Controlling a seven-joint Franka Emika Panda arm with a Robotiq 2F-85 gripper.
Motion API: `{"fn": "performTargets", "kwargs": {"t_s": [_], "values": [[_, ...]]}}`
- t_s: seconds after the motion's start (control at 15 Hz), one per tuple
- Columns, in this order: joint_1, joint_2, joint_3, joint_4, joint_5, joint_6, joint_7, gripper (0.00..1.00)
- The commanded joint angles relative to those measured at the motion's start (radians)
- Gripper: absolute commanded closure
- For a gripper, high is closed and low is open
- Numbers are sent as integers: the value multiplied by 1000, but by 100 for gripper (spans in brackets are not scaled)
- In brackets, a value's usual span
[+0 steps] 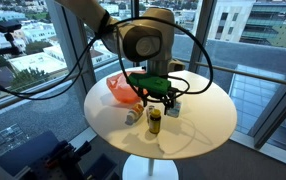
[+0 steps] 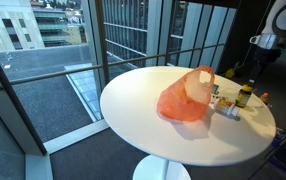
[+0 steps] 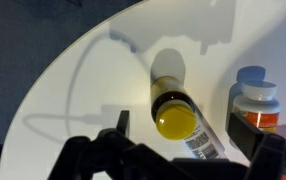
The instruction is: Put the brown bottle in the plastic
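Note:
The brown bottle (image 1: 155,122) stands upright on the round white table, with a brown body and a yellow top. It also shows in the wrist view (image 3: 176,118) and in an exterior view (image 2: 245,96). My gripper (image 1: 159,103) is open and hangs just above the bottle, not touching it. In the wrist view the gripper (image 3: 183,128) has one finger on each side of the bottle top. The translucent orange-red plastic (image 1: 123,91) lies on the table beside the bottle, also seen in an exterior view (image 2: 186,97).
A small jar with a white cap and orange label (image 3: 258,105) lies on its side close to the bottle. Other small pale things are near it. The table edge (image 1: 163,153) is near. Tall windows surround the table.

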Motion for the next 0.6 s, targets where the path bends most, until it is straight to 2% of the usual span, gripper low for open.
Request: {"fn": "performTargets", "kwargs": {"t_s": [0.0, 0.33, 0.47, 0.53], "values": [[-15, 53, 26, 52, -2, 0, 11, 0], [-16, 100, 43, 83, -6, -4, 14, 0], [-17, 110, 47, 91, -9, -8, 17, 28], [-17, 114, 48, 95, -12, -11, 21, 34]]}}
